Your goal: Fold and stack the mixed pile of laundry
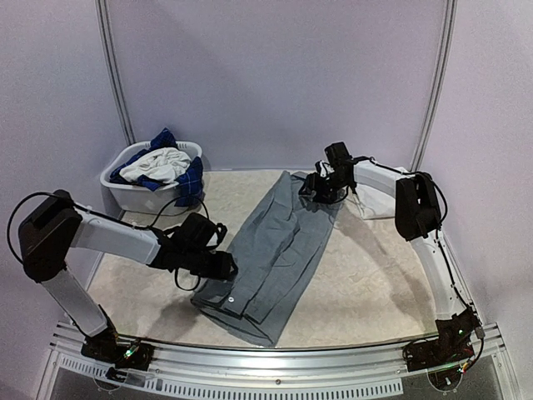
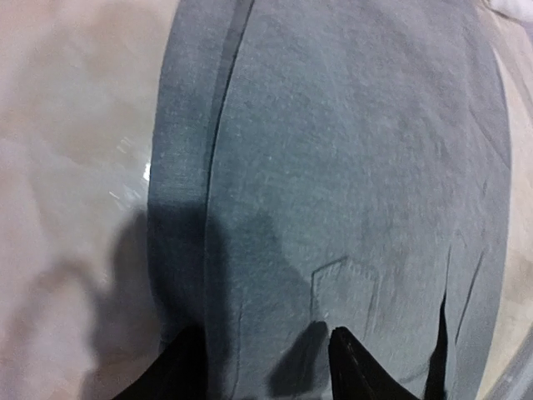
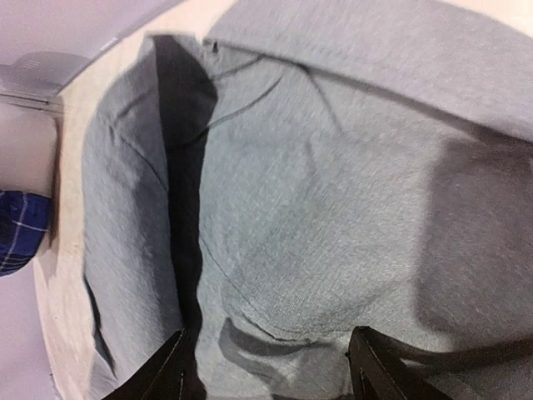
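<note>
A grey garment (image 1: pixel 275 250) lies in a long folded strip across the table, running from far right to near left. My left gripper (image 1: pixel 223 267) hangs over its near left edge, open; in the left wrist view the gripper (image 2: pixel 266 371) has flat grey cloth (image 2: pixel 333 167) beneath its spread fingers. My right gripper (image 1: pixel 318 188) is over the strip's far end, also open. In the right wrist view the gripper (image 3: pixel 271 375) stands above wrinkled grey cloth (image 3: pixel 333 183) with a dark fold. The rest of the mixed laundry pile (image 1: pixel 162 162), white and blue plaid, fills the basket.
The white plastic basket (image 1: pixel 112 187) stands at the far left corner; its blue plaid cloth (image 3: pixel 21 229) shows at the right wrist view's left edge. A white cloth (image 1: pixel 366 207) lies under the right arm. A metal rail (image 1: pixel 275 350) runs along the near edge.
</note>
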{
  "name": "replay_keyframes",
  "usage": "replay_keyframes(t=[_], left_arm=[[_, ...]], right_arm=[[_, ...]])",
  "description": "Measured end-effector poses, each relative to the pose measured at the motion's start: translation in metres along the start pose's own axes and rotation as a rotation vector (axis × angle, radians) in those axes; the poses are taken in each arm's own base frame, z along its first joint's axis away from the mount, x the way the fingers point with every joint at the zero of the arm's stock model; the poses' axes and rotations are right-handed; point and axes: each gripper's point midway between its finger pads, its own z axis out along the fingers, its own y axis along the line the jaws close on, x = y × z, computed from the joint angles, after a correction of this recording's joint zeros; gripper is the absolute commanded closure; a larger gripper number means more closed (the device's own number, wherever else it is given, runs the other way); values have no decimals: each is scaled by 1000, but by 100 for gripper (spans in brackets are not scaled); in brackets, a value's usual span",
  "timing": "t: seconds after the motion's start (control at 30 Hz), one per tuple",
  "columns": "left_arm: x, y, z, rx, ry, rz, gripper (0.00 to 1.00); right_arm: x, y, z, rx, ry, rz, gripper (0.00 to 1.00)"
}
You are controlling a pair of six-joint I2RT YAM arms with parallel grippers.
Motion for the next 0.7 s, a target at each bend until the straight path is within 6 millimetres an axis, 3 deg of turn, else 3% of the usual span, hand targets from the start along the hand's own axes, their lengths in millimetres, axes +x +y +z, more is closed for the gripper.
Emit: replay_keyframes(t=[0.1, 0.23, 0.33, 0.47, 0.6, 0.7], left_arm=[[10, -10, -4, 44, 24, -7, 45], [13, -11, -7, 49, 38, -6, 33], [15, -7, -14, 22, 42, 6, 26], [12, 5, -29, -46, 23, 44, 22], [9, 14, -49, -95, -1, 83, 21], [15, 21, -64, -110, -8, 90, 26]], right_arm=[[-8, 9, -5, -40, -8, -16, 33], [-21, 35, -23, -108, -32, -54, 31], [-27, 60, -51, -131, -52, -95, 30], [-23, 96, -107, -121, -97, -160, 25], [25, 116, -167, -89, -112, -178, 2], [83, 114, -193, -90, -95, -161, 1]])
